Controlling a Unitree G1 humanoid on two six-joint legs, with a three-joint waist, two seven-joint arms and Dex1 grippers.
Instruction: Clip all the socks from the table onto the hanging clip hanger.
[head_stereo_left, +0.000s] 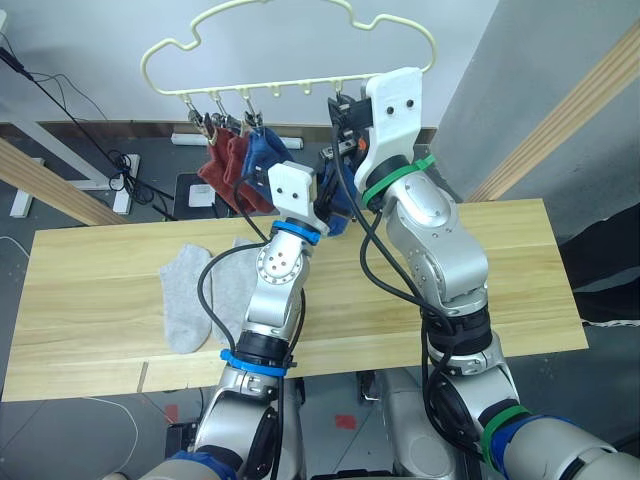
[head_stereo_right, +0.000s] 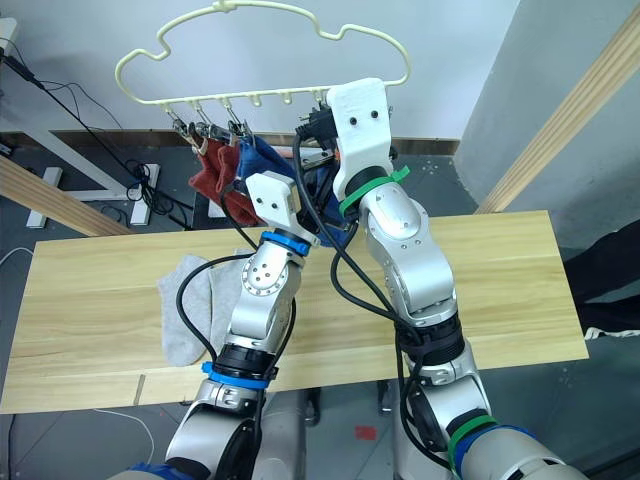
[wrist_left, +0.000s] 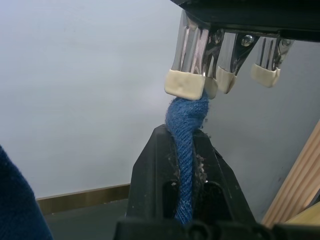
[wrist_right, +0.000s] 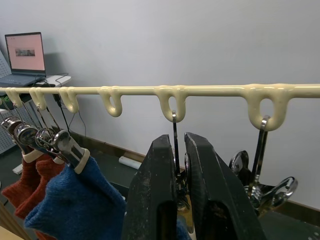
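Left wrist view: the left gripper (wrist_left: 184, 200) has its fingers clamped on a blue sock (wrist_left: 186, 150), lifting its edge into a metal clip (wrist_left: 187, 55) so the clip can bite it. The right gripper's (wrist_right: 181, 190) fingers are pressed together on that clip's handles, likely to hold it open. On the clip hanger (head_stereo_left: 290, 60) hang two red socks (head_stereo_left: 222, 172) and one blue sock (head_stereo_left: 262, 150); two grey socks (head_stereo_left: 205, 290) lie on the surface (head_stereo_left: 90, 300).

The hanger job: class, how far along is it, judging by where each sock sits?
Done: two red socks and one blue sock hang from clips on the hanger. In hand: the left gripper holds a second blue sock up under a clip, which the right gripper squeezes. Left: two grey socks lie on the table.
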